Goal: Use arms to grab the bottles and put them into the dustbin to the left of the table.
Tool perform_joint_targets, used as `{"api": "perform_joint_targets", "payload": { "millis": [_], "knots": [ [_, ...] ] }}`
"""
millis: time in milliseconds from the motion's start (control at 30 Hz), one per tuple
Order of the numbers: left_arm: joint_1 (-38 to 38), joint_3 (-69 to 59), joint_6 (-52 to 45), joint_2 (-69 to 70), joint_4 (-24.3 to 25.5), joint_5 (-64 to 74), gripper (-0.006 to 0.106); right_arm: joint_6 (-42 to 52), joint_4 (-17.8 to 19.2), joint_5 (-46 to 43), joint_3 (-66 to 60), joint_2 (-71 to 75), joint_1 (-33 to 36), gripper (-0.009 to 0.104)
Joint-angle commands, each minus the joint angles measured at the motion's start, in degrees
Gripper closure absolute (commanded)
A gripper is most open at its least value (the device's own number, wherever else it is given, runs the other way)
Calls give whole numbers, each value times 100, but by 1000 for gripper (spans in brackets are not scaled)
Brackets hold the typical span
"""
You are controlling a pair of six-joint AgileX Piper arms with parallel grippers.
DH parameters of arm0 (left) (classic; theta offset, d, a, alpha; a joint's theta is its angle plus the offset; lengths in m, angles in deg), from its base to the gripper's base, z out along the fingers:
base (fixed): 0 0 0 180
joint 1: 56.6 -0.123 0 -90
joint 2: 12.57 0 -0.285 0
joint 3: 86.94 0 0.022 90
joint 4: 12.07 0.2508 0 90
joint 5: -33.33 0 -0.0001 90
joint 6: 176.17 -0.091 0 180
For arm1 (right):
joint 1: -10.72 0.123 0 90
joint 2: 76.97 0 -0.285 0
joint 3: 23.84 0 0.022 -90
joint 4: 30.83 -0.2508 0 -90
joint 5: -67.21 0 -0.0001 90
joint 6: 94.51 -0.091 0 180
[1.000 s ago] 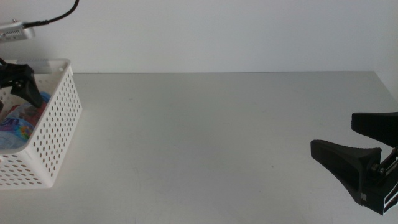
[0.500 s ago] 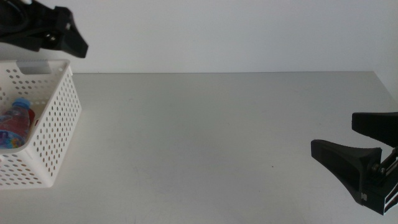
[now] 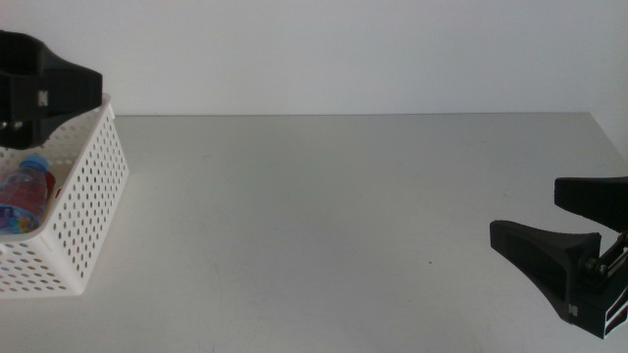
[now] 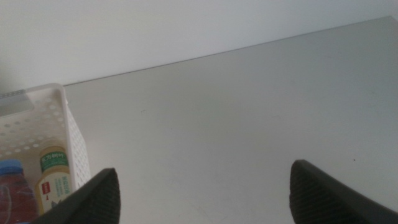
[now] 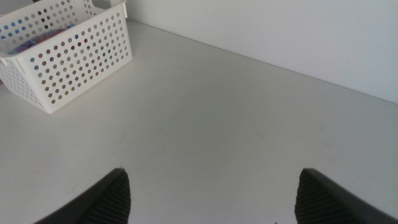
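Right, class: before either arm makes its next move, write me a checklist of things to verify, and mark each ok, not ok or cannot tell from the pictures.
1. Blue-capped water bottle inside the dustbin: ok.
2. Pale-yellow drink bottle inside the dustbin: ok, seen in the left wrist view.
3. Red cola can in the dustbin: cannot tell; only a sliver of red shows beside the water bottle.
4. Left claw open and holding nothing: ok; it is up over the dustbin's far corner.
5. Right claw open and holding nothing: ok; it waits low at the table's right side.
6. No bottles on the visible tabletop: ok.
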Motion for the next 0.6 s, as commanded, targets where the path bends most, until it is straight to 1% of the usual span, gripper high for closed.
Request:
{"api": "perform_joint_targets", "payload": {
  "millis": [0,433,500,567],
  "knots": [
    [43,40,182,170,163,-507,7,83,27,-409,148,18,21,27],
    [43,40,182,296,221,-639,7,83,27,-409,148,18,21,27],
    [20,34,182,296,391,-638,7,83,209,-393,144,98,-4,27],
    [-100,34,182,367,475,-682,7,83,503,-393,144,241,-117,27]
  ]
}}
